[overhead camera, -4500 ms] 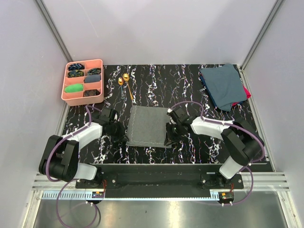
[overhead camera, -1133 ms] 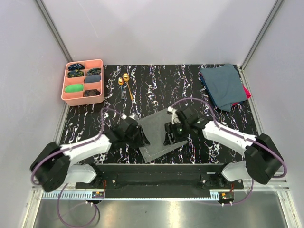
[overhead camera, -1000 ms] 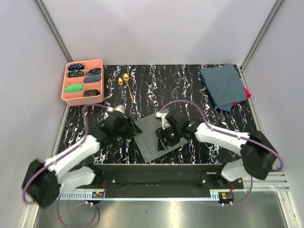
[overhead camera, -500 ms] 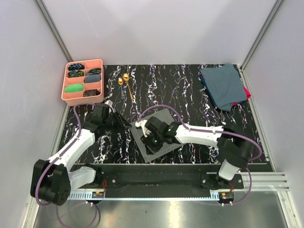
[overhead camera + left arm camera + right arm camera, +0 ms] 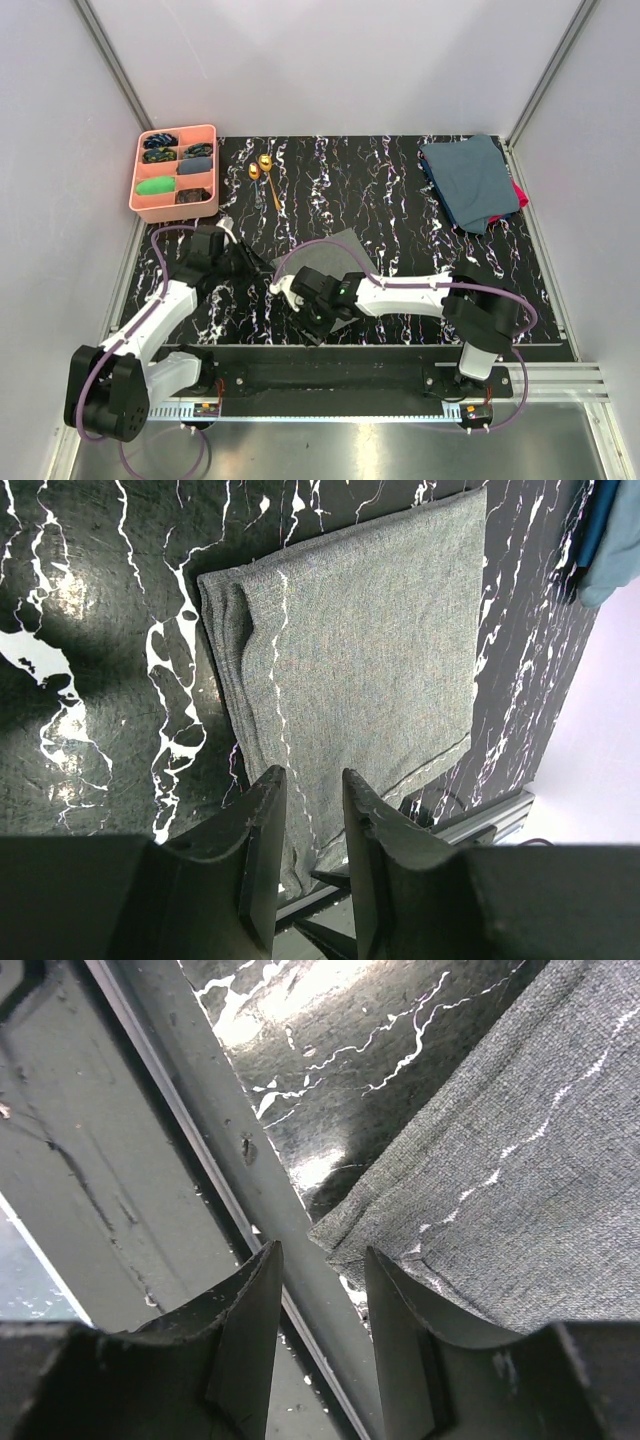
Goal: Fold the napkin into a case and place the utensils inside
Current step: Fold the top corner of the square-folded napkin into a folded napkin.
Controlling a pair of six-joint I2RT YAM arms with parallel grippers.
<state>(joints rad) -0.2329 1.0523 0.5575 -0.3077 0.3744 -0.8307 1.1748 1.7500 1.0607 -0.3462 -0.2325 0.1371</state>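
Starting from the napkin (image 5: 335, 265): lies folded into a grey rectangle, skewed, on the black marbled table (image 5: 400, 200), by the middle of the near edge, with one corner reaching that edge.

Turning to the right gripper (image 5: 320, 1252): hangs over that near corner, reached across from the right side, with jaws parted by a narrow gap and nothing clasped between them. Cannot tell whether the fingertips touch the cloth. Reveals in the right wrist view alone a pale stitched hem at the corner and the metal rail (image 5: 195, 1110) running along the table's edge beneath the fingers.

Turning to the left gripper (image 5: 310, 777): sits at the napkin's left side, jaws likewise slightly parted and empty, above the cloth's border. Shows in the left wrist view alone a soft bunched ridge along one folded side, layers peeking out beneath it.

Looking outward, in the top view only: finds two gold spoons (image 5: 264, 170) side by side toward the far left, well apart from the napkin; just left of them a pink compartment tray (image 5: 178, 131) at the far left corner; and teal cloths (image 5: 465, 180) piled at the far right corner.
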